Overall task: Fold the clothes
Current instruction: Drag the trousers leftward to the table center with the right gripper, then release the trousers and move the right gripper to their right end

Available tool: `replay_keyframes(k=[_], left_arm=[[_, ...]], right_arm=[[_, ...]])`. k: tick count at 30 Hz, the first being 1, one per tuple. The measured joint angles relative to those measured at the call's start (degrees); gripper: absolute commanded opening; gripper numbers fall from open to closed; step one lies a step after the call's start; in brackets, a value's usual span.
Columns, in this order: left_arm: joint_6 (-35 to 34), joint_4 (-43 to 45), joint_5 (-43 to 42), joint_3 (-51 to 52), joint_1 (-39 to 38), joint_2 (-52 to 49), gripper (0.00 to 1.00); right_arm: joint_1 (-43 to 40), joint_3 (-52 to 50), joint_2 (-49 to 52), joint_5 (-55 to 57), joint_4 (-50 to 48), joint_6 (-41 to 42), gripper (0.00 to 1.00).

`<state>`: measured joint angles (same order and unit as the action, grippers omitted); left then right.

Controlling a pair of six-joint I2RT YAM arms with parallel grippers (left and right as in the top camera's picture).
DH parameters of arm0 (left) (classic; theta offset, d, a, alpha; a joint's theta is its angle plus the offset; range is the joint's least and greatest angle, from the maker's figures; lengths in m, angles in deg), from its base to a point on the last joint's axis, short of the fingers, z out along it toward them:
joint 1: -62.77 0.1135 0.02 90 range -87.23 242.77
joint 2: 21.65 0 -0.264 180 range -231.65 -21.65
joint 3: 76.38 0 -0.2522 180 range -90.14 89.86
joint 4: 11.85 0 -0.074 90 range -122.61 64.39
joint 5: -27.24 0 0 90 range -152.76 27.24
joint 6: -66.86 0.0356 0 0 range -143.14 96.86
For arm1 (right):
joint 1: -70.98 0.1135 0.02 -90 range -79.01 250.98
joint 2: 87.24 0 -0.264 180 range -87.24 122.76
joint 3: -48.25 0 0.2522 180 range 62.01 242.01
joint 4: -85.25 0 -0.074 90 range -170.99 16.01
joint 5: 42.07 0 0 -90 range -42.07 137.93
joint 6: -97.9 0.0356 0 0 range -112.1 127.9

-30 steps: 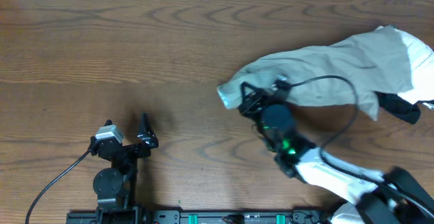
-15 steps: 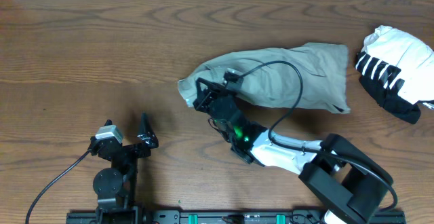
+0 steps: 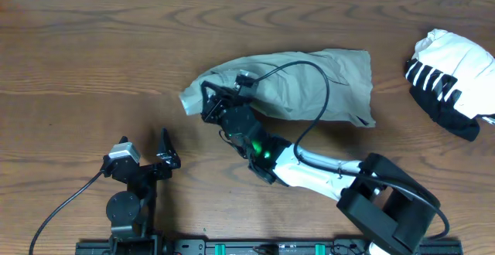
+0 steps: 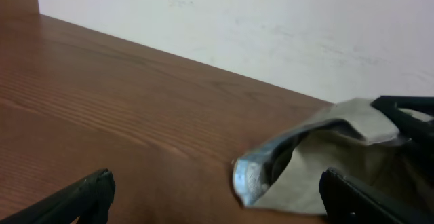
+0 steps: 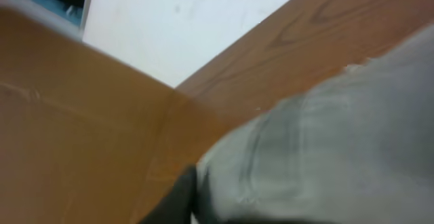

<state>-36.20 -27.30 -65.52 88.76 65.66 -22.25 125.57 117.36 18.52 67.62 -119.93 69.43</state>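
Trousers (image 3: 309, 85) in light khaki are lying ahead and to the right of the left gripper (image 3: 165, 151), which is resting released, jaws spread wide, holding nothing. The right gripper (image 3: 210, 104) is sitting at the bunched left end of the trousers, the rest trailing off to its right on the table (image 3: 93, 46), and I cannot tell whether its jaws are pinching or letting go. The trousers are looking light, limp and crease-prone, so I am judging a waistband or hem edge the surest hold
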Motion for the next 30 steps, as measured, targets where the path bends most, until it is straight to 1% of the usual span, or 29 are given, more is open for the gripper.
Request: replay_keyframes(k=[1,9,14,19,24,27,28,30], left_arm=[[0.00,0.00,0.00,0.00,0.00,0.00,0.98],[0.00,0.00,0.00,0.00,0.00,0.00,0.98],[0.00,0.00,0.00,0.00,0.00,0.00,0.98],[0.00,0.00,0.00,0.00,0.00,0.00,0.98],[0.00,0.00,0.00,-0.02,0.00,0.00,0.98],[0.00,0.00,0.02,-0.02,0.00,0.00,0.98],[0.00,0.02,0.02,-0.02,0.00,0.00,0.98],[0.00,0.00,0.00,-0.02,0.00,0.00,0.98]], right_arm=[[0.35,0.00,0.00,-0.17,0.00,-0.98,0.38],[2.43,0.00,0.00,-2.03,0.57,-8.04,0.61],[2.67,0.02,-1.84,-2.54,5.03,-12.35,0.65],[2.67,0.24,-9.92,-2.73,15.52,-15.02,0.73],[2.54,0.66,-19.58,-2.03,25.81,-16.57,0.85],[1.51,0.94,-24.50,-0.42,36.48,-17.14,0.92],[0.37,1.09,-26.21,0.11,41.55,-17.35,0.97],[-2.38,1.16,-28.55,1.07,49.88,-17.25,0.99]])
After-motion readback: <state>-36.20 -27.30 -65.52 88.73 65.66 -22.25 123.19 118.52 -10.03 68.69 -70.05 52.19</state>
